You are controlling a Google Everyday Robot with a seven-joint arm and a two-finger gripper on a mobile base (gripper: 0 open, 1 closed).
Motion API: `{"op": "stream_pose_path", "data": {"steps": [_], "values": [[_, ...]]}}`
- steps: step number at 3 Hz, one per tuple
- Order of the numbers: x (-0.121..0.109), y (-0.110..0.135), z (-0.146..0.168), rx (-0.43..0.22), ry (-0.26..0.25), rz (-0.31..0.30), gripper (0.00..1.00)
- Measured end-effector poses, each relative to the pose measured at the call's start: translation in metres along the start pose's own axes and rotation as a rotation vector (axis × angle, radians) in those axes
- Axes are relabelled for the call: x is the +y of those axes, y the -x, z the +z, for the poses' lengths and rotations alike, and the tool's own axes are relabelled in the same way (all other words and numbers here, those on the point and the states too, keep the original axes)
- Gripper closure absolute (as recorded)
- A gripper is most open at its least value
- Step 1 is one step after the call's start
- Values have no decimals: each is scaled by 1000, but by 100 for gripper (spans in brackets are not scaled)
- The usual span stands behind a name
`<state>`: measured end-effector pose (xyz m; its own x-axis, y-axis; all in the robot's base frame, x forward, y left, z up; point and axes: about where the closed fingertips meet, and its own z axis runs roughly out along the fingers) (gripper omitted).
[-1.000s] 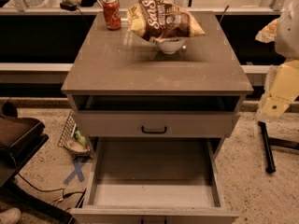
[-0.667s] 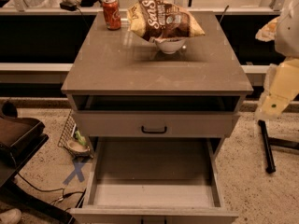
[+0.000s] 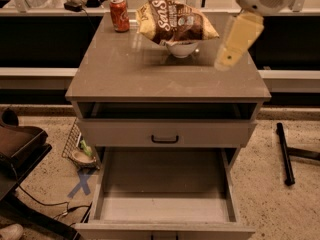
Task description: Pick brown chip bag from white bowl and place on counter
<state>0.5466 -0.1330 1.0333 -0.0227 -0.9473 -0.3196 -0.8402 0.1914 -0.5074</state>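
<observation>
One crinkly brown chip bag (image 3: 175,21) with tan ends and white lettering lies across the small round white bowl (image 3: 181,49). It overhangs the bowl on both sides, near the far edge of the grey-brown square table (image 3: 150,76). An upright orange-red soda can (image 3: 119,15) stands by the far left corner. My pale yellow jaws hang over the table's far right part, just right of the bowl and apart from the bag. I cannot tell whether they are parted or closed.

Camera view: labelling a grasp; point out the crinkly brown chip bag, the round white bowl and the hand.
crinkly brown chip bag (image 3: 175,26), camera view, dark middle.
round white bowl (image 3: 181,49), camera view, front wall.
hand (image 3: 227,59), camera view, tip, right of bowl.
</observation>
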Motion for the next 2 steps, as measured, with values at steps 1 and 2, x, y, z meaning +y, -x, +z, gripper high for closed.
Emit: {"op": "stream_pose_path", "data": {"steps": [1,2], "values": [[-36,36,14,-8,-86,-54,0],[-37,39,16,-4,-91,-63,0]]}}
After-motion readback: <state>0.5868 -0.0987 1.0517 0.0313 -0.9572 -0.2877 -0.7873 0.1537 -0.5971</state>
